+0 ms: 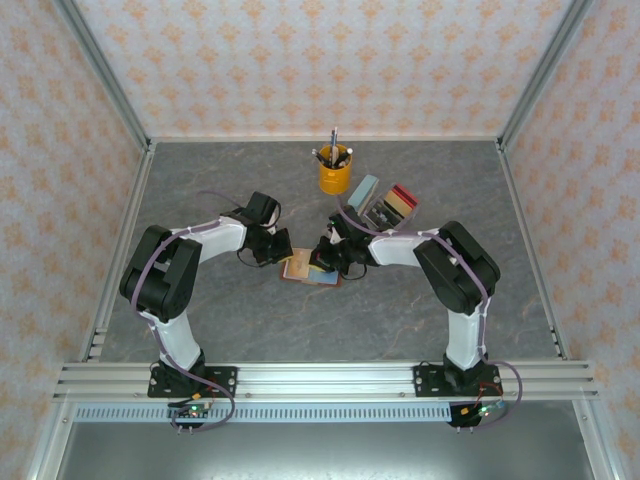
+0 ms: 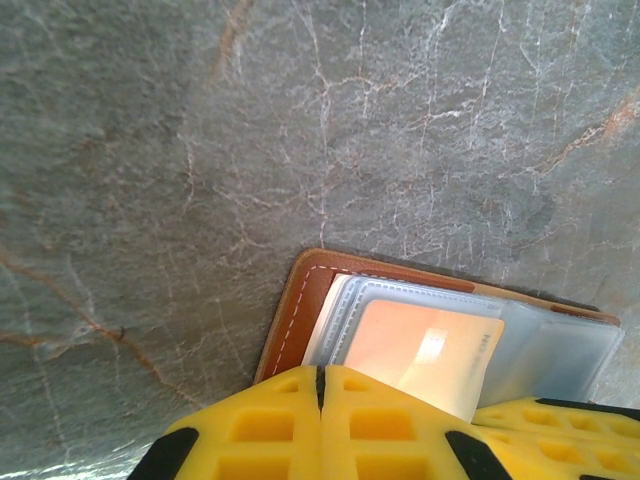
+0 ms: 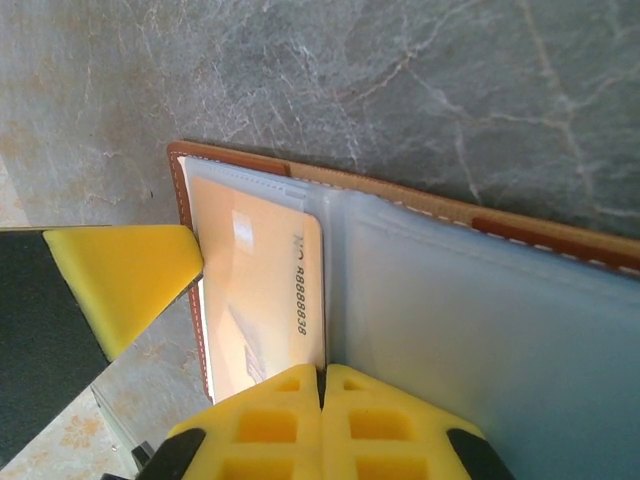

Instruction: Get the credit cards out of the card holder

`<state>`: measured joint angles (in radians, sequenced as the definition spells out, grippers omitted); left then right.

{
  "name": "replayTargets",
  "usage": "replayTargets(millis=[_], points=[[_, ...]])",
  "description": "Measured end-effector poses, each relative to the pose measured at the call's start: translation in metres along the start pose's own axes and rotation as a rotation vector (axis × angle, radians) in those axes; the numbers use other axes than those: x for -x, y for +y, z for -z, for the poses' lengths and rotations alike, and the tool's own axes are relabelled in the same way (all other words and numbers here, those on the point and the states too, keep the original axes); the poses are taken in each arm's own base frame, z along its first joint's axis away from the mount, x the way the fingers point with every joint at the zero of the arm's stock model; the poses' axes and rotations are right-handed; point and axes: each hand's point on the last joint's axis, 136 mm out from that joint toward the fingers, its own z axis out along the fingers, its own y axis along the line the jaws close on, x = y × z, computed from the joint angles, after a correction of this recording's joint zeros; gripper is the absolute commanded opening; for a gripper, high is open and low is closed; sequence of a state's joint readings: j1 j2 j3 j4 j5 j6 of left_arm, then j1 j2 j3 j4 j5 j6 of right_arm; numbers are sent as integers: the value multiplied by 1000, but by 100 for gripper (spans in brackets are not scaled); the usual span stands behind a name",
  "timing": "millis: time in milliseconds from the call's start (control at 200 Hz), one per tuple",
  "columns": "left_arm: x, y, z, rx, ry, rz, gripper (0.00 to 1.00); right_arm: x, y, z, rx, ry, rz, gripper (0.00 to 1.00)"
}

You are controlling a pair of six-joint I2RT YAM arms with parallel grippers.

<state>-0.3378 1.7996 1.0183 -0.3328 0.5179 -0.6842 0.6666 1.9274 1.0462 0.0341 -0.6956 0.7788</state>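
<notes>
On the grey marbled counter (image 1: 200,200), the left hand (image 1: 282,254) is held at the left edge of the card holder (image 1: 303,268). The holder is laid open like a book near the middle of the counter, between the two hands. In the left wrist view, the left hand's yellow fingers (image 2: 260,430) are seen nearly closed, over the brown leather corner. Whether anything is pinched between them cannot be told.

Clear plastic sleeves are spread across the open holder. An orange credit card (image 3: 260,290) with printed digits is seen on its left half, its long edge sticking out of a sleeve.

The right hand (image 1: 324,264) is set on the right part of the holder. Its fingers (image 3: 390,420) are closed against each other, and their seam is lined up with the card's long edge. It cannot be told whether the card or a sleeve is caught there.

Farther back and to the right, a yellow cup (image 1: 335,175) of pens is stood upright, and a pale blue block (image 1: 362,190) is placed just beside it.
</notes>
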Motion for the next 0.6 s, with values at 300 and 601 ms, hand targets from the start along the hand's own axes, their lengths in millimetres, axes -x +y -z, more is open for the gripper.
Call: replayTargets(millis=[300, 601], points=[[0, 1, 2, 19, 6, 0, 11, 3, -7, 10, -39, -14, 26, 0], [-2, 4, 9, 47, 10, -18, 12, 4, -15, 17, -66, -8, 35, 2]])
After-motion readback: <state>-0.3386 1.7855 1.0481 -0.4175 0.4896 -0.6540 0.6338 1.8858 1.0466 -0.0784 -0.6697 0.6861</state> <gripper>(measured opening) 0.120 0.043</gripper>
